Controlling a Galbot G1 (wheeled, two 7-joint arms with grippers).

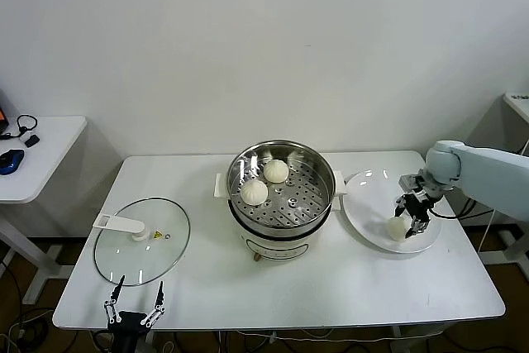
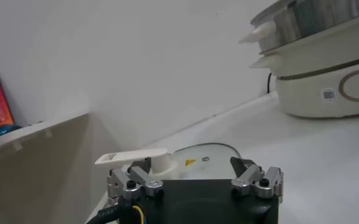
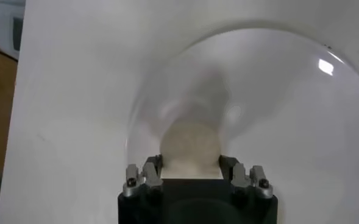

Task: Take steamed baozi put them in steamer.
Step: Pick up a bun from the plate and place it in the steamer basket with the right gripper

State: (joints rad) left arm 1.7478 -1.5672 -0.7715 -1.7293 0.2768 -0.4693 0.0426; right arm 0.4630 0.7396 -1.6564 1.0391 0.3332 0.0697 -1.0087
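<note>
Baozi (image 1: 397,228) on plate (image 1: 369,196), pinched by right end effector (image 1: 411,222), underside hidden; left end effector (image 1: 133,304) spread

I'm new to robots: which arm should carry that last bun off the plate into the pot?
The right. Its gripper already has its fingers around the bun on the plate. The left gripper hangs open by the glass lid, far off.
</note>
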